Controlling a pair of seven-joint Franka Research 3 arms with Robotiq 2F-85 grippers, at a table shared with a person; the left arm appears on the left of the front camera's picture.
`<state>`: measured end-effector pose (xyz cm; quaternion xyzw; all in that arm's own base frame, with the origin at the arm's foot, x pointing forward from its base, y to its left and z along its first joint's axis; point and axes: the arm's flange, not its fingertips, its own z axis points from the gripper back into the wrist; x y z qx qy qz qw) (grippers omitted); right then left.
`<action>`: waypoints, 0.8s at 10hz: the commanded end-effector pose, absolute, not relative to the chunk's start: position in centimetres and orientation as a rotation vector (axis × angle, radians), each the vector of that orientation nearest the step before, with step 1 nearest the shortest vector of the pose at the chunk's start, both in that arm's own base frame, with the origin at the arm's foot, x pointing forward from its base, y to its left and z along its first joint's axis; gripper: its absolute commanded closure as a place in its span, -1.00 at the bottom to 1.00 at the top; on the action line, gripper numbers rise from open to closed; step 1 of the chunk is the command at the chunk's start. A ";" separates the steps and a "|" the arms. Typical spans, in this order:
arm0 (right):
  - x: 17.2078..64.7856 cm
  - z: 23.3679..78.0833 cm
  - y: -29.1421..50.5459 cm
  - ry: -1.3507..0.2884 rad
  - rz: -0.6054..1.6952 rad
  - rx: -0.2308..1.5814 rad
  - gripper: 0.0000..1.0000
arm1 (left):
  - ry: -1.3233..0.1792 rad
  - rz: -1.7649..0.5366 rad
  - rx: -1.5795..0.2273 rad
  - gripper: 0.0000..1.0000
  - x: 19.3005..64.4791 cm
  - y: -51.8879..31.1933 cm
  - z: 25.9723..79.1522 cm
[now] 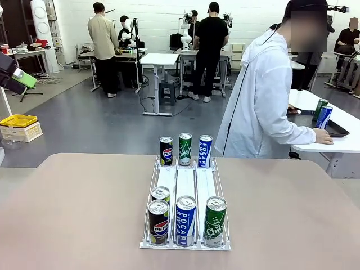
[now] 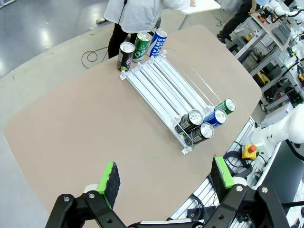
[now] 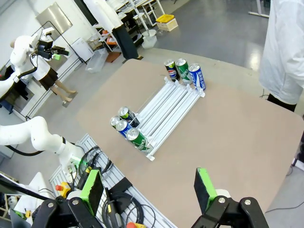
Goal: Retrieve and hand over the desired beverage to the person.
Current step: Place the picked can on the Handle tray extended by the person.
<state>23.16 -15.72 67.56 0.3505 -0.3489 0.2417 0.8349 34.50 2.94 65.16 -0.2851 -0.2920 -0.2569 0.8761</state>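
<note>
A clear three-lane can rack [image 1: 185,183] sits in the middle of the beige worktop [image 1: 73,214], its lanes running from the robot's side toward the far edge. At the near end stand a Pepsi can [image 1: 158,222], a blue Pocari Sweat can [image 1: 185,220] and a green Chilsung can [image 1: 215,221], with a second can [image 1: 161,194] just behind the Pepsi. At the far end three more cans stand side by side: Pepsi [image 1: 166,151], green [image 1: 185,148] and blue [image 1: 205,151]. The person [image 1: 264,95] in the white hooded jacket stands beyond the far right corner of the worktop, turned away toward a neighbouring white table [image 1: 337,132], one hand [image 1: 323,136] resting on it beside two cans [image 1: 322,113]. The left gripper [image 2: 166,178] hovers high above the worktop with its green-padded fingers [image 2: 110,177] spread wide and holding nothing; the right gripper [image 3: 149,187] hangs likewise above the opposite side, fingers [image 3: 205,185] apart and empty.
</note>
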 end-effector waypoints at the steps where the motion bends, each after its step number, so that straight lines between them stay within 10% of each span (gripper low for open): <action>1: 23.2 67.6 -15.7 -0.760 0.525 0.772 -1.00 | -0.611 -0.535 -0.597 -1.00 34.5 3.0 65.2; 8: 23.2 67.6 -15.7 -0.760 0.525 0.772 -1.00 | -0.611 -0.535 -0.597 -1.00 34.5 3.0 65.2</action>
